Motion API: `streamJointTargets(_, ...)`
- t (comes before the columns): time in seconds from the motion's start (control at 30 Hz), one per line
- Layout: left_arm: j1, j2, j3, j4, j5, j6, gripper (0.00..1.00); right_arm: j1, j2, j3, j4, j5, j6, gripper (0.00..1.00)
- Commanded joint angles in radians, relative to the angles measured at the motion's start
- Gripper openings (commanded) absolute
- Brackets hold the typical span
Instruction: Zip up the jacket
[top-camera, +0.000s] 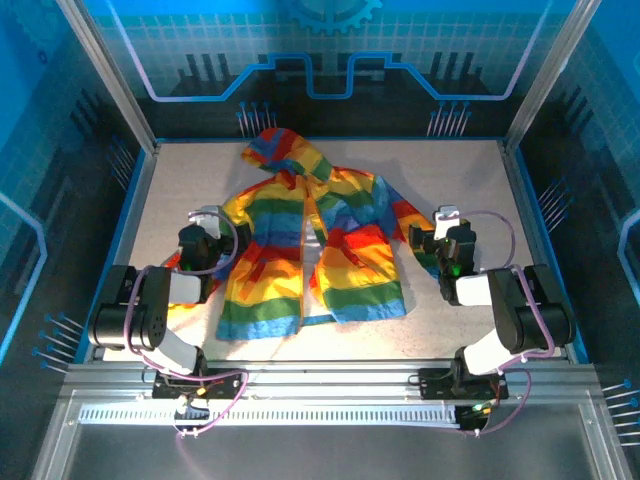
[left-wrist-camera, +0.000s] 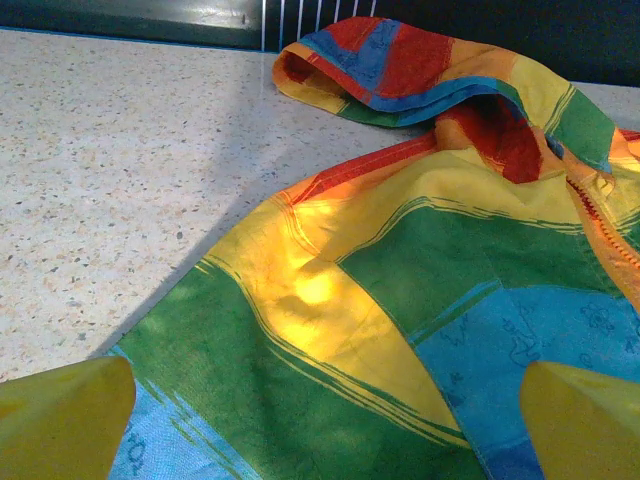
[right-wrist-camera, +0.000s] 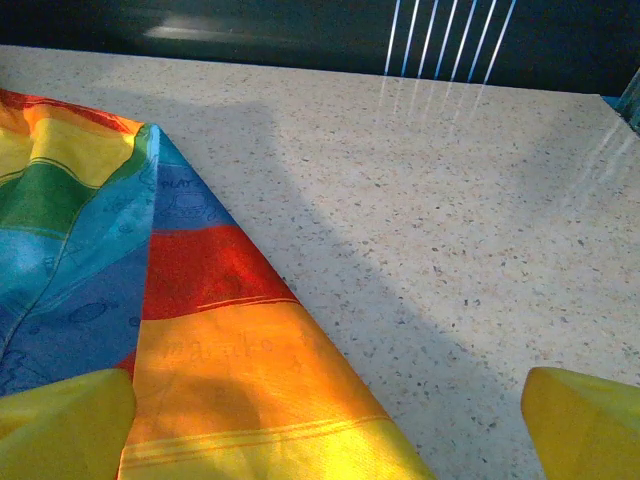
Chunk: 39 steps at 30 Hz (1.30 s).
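**Speckled table, jacket lying open between two idle grippers**

Blue-lit enclosure walls frame a pale speckled table (top-camera: 450, 170), and the jacket (top-camera: 270, 270) lies spread flat in the middle of it. Its hood (top-camera: 290, 150) points at the far edge and its hem (top-camera: 260, 325) faces the arm bases. The long axis therefore runs away from the robot, and the unzipped front opening (top-camera: 312, 250) follows that line.

The left gripper (top-camera: 205, 222) sits over the jacket's left sleeve, and the right gripper (top-camera: 440, 225) is at the right sleeve edge. Each has its jaws spread wide and holds nothing. In the left wrist view the yellow fingers (left-wrist-camera: 65, 415) stand far apart over green and blue stripes, and the orange zipper teeth (left-wrist-camera: 600, 225) lie ahead and to the right.

The opening lies inward from both grippers and looks slightly nearer the left. The zipper's bottom ends, down at the hem, are probably the first target.
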<state>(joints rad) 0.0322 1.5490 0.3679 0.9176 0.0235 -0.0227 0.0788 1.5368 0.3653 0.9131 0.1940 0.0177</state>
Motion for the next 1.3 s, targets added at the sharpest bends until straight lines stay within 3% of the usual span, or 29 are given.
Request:
streamJointTargets(0.0,-0.006,0.003,0.017,0.001,0.000,0.020,0.99,0.010,0.008,0.017,0.012,0.005,-0.013,1.00)
streamJointTargets(1.27,-0.006,0.002,0.020,-0.002,0.000,0.020,0.99,-0.004,0.006,0.023,0.000,-0.042,-0.009,1.00)
